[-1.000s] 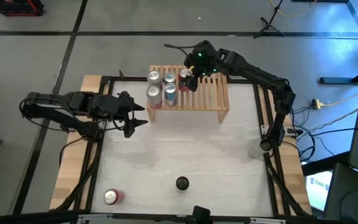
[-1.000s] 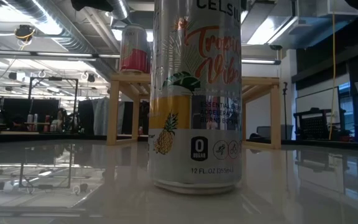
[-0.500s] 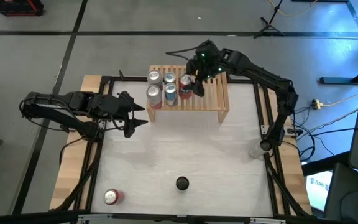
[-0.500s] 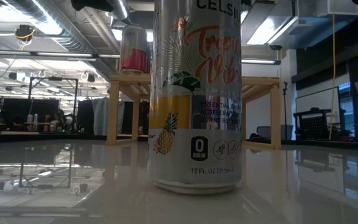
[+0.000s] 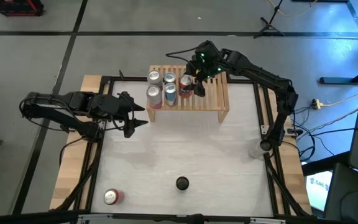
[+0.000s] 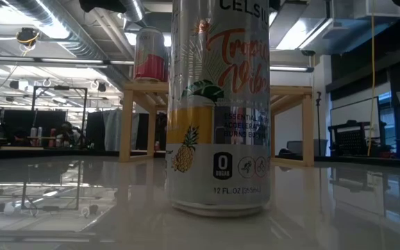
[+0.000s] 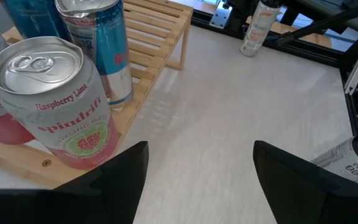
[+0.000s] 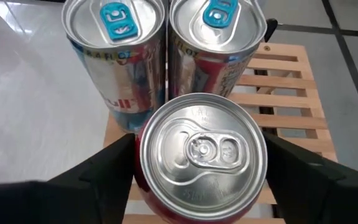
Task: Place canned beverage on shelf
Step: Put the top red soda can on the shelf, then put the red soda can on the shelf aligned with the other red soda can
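Observation:
The shelf (image 5: 197,96), a low light-wood slatted rack, stands at the table's far side and bears several upright cans. The rightmost is a red can with a silver top (image 8: 201,155) (image 5: 185,81); it stands on the slats. My right gripper (image 8: 201,186) (image 5: 196,84) reaches over the shelf from the far right, open, with its fingers close on either side of that can. My left gripper (image 5: 134,116) (image 7: 197,180) hangs open over the table, left of the shelf, with nothing between its fingers. A pink can (image 7: 48,99) shows at the left of the left wrist view.
A tall Celsius can (image 6: 217,104) (image 5: 182,183) stands at the table's near middle. A red can (image 5: 111,197) stands at the near left corner and a tall can (image 5: 255,149) at the right edge. The shelf's right half (image 8: 284,93) is bare slats.
My right gripper has rolled at the wrist over the shelf and shifted slightly toward the table's near side. The red can's top, partly covered a second ago, now shows more fully beside the other cans.

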Robot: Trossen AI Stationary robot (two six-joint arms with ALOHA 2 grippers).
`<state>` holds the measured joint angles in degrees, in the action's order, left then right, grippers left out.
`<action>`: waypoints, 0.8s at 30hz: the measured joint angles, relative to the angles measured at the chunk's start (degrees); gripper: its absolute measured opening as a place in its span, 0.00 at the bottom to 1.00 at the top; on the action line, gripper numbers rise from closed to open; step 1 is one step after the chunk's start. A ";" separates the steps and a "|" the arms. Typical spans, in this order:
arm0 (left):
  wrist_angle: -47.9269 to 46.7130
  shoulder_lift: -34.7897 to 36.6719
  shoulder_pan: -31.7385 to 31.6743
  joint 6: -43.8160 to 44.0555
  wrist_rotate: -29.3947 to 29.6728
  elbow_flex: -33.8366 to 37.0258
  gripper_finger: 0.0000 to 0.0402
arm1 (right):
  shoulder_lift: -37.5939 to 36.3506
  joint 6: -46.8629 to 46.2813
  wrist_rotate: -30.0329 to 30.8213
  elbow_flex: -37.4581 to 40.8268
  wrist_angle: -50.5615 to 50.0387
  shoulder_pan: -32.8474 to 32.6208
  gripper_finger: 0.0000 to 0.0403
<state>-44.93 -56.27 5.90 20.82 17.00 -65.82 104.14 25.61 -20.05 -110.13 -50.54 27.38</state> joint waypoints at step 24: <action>2.05 0.00 0.01 2.02 -0.07 0.00 0.70 | -0.02 -2.83 3.14 -15.93 -12.35 -0.48 0.87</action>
<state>-42.87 -56.27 5.91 22.84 16.93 -65.82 104.11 22.78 -16.92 -126.06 -62.89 26.90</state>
